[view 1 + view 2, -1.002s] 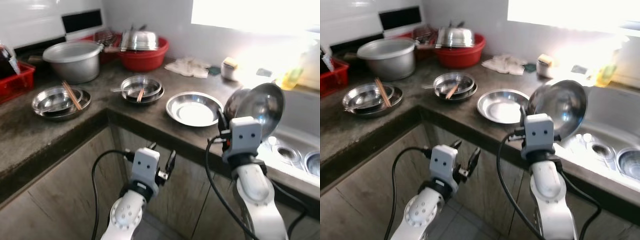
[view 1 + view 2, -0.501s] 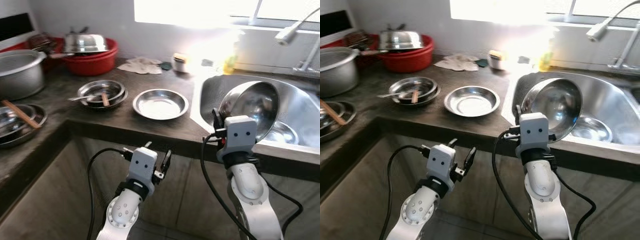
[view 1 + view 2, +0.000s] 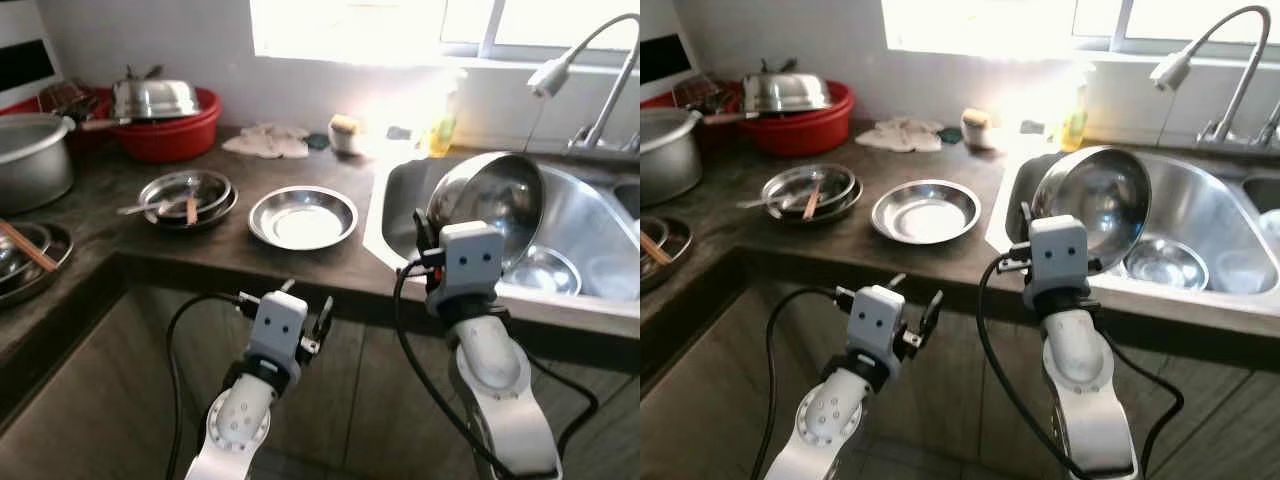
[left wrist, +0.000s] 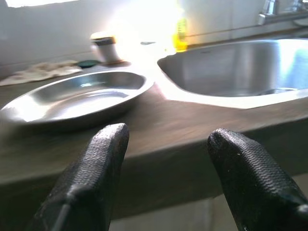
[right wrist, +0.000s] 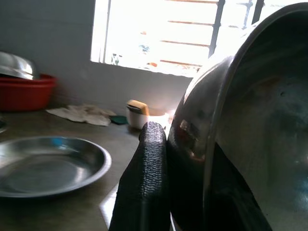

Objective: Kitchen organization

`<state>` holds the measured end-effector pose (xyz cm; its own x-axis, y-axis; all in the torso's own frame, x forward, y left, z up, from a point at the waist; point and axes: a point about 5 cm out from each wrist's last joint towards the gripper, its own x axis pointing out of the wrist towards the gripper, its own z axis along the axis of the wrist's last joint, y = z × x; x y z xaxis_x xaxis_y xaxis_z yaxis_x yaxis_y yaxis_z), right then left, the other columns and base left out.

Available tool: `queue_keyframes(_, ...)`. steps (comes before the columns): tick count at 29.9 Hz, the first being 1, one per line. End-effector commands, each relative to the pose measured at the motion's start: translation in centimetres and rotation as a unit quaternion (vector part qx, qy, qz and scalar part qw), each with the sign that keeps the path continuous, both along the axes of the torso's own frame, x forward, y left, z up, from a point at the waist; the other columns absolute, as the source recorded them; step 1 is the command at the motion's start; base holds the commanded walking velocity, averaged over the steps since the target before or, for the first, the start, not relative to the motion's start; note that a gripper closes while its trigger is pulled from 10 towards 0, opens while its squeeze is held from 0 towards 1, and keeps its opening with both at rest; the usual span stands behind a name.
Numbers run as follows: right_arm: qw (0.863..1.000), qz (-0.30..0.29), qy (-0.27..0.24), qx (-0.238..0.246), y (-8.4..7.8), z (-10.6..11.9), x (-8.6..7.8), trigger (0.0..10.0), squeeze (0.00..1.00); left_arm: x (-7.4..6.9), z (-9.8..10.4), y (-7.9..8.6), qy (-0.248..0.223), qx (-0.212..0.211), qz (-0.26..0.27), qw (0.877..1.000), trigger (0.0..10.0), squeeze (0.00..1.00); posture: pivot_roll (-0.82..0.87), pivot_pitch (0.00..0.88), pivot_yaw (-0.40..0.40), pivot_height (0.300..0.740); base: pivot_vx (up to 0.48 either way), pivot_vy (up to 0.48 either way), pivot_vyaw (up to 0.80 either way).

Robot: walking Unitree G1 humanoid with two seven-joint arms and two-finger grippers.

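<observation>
Turning has brought your right claw (image 3: pixel 432 232), clamped on the steel bowl (image 3: pixel 490 206), over the sink (image 3: pixel 590 225) for unloading; left claw (image 3: pixel 306 318) apart.

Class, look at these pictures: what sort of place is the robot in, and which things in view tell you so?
Most likely a home kitchen: a steel sink with a faucet, a dark countertop with steel dishes, and a steel bowl in the right gripper.
</observation>
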<state>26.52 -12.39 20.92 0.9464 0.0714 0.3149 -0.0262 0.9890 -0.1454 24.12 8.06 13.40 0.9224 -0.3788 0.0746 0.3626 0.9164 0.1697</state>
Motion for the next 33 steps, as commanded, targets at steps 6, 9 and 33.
queue_keyframes(6, 1.000, -0.011, -0.003, 0.005, -0.5, 0.5, 0.2, 10.0, 0.00, 0.0, -0.1, -0.2, -0.001, 0.009, -0.005, 1.000, 10.0, 0.00, 0.17, 0.000, -0.034, 0.740, 0.268, -0.394, 0.00)
queue_keyframes(9, 1.000, -0.005, -0.002, 0.005, -0.4, 0.5, 0.3, 10.0, 0.00, 0.0, -0.1, -0.2, -0.001, 0.010, -0.006, 1.000, 10.0, 0.00, 0.17, 0.000, -0.034, 0.740, 0.304, -0.368, 0.00)
queue_keyframes(33, 0.978, 0.093, 0.170, -0.081, -3.1, 2.0, 8.1, 10.0, 0.00, -0.7, -0.5, -0.3, 0.020, -0.013, 0.004, 1.000, 10.0, 0.00, 0.17, 0.036, -0.047, 0.740, 0.084, -0.084, 0.00)
